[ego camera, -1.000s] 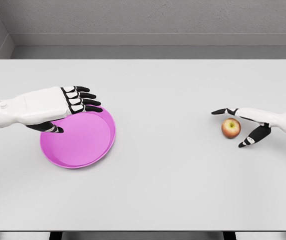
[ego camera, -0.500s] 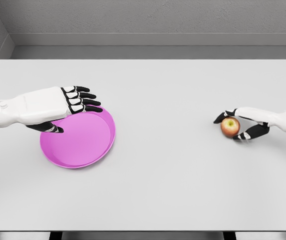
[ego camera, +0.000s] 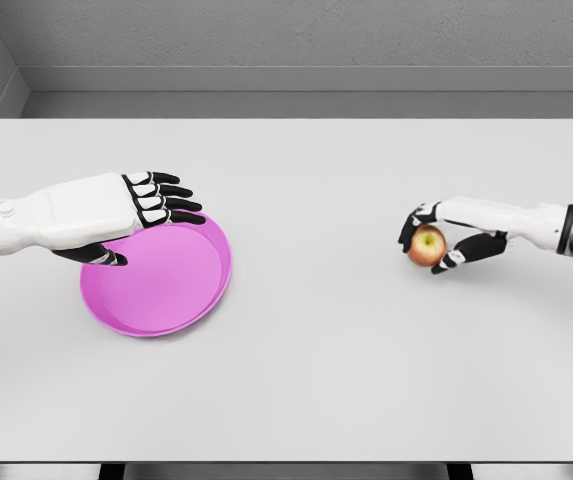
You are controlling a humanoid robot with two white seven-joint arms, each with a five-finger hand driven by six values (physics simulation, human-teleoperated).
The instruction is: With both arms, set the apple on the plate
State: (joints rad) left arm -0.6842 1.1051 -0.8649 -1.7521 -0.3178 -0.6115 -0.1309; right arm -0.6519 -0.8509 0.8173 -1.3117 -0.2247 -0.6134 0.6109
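Now that the fingers have closed, the apple (ego camera: 427, 245) sits in the right hand (ego camera: 432, 240): fingers curled over its top and far side, thumb under the near side. A second ago that hand was spread open around the apple with nothing touching; half a second ago it had just pinched in. Since then the apple has shifted left toward desk centre and looks slightly raised off the desk (ego camera: 316, 380), though the lift is hard to confirm from this angle. So the grasp seems done and the carry has begun.

Plate (ego camera: 161, 285) lies on the left side, well apart from the apple. Left hand (ego camera: 131, 215) hovers at the plate's far-left rim, fingers extended, thumb down near the rim, gripping nothing that I can see. It hasn't moved across the three frames.

Remaining: carry the apple to mid-desk, set it down there and withdraw the right hand, so the left hand can take it to the plate. Risk, as I judge it: a round apple in a fingertip-style hold could roll out mid-carry. The left hand also partly overhangs the plate.
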